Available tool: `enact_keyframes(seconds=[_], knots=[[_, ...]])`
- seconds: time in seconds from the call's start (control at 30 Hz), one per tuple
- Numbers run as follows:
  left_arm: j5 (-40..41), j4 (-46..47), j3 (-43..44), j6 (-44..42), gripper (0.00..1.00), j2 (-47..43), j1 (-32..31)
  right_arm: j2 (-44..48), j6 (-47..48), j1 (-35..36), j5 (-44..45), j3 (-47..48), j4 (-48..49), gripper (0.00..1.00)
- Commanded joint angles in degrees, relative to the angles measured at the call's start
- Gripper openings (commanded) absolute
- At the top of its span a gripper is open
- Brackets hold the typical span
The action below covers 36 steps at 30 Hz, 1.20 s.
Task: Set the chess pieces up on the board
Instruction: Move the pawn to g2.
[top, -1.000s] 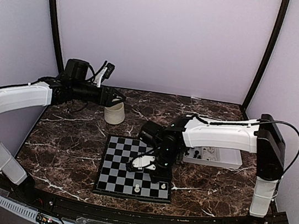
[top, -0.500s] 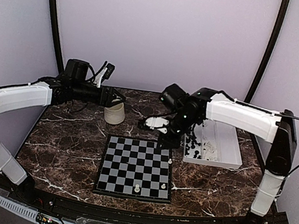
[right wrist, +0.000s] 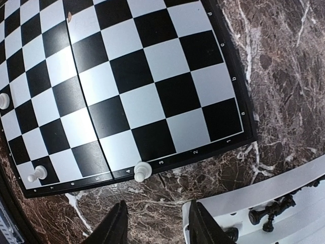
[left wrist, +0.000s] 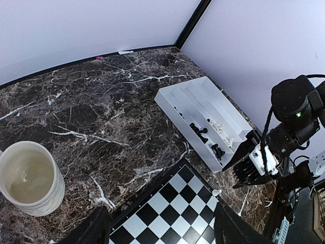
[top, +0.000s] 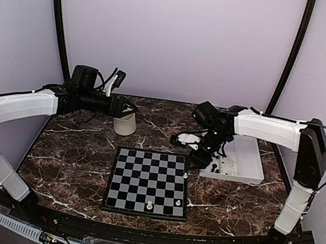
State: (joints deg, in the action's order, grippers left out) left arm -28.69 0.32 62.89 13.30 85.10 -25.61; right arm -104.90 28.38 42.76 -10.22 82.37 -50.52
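Observation:
The board lies in the middle of the table with three white chess pieces on it: one in the near row, another in the second row, and a third at the right rim. In the right wrist view that rim piece stands just ahead of my right gripper, which is open and empty. The gripper hovers between the board's edge and the tray. My left gripper is open and empty, high above the cup.
The white compartmented tray at the right holds several black pieces and white pieces. A ribbed white cup stands behind the board's far left corner. Dark marble table; walls close on three sides.
My right arm has lifted off the board and swung back right to the tray's near corner, its jaws opening. A white piece now shows at the board's right rim. The left arm is still.

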Motion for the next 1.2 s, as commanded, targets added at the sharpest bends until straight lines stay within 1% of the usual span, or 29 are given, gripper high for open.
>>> enact_keyframes(seconds=[0.0,0.13,0.23,0.4,0.57,0.87,0.97,1.17], knots=[[-1.0,0.0,2.1,0.0,0.72,-0.3,0.2,-2.2,-0.1,0.3,-0.2,-0.7,1.6,0.46],[-1.1,0.0,2.2,-0.1,0.72,-0.1,0.3,-3.3,0.0,0.8,-0.6,-1.4,2.1,0.50],[-1.2,0.0,2.3,-0.1,0.73,-0.1,0.3,-4.0,0.0,1.3,0.0,-1.7,2.8,0.49],[-1.3,0.0,2.3,-0.2,0.72,0.0,0.2,-5.7,-0.3,1.7,0.7,-1.1,3.2,0.40],[-1.4,0.0,2.5,-0.3,0.72,-0.1,0.3,-6.8,-0.1,2.0,0.6,-0.5,2.9,0.33],[-1.5,0.0,2.5,-0.3,0.73,-0.1,0.3,-8.0,0.3,2.3,-0.1,0.1,2.5,0.16],[-1.5,0.0,2.6,-0.2,0.73,0.0,0.3,-8.3,0.5,2.4,-0.6,0.4,2.3,0.12],[-1.7,0.0,2.6,-0.1,0.73,0.3,0.3,-7.2,0.7,3.3,-1.0,1.2,1.7,0.02]])
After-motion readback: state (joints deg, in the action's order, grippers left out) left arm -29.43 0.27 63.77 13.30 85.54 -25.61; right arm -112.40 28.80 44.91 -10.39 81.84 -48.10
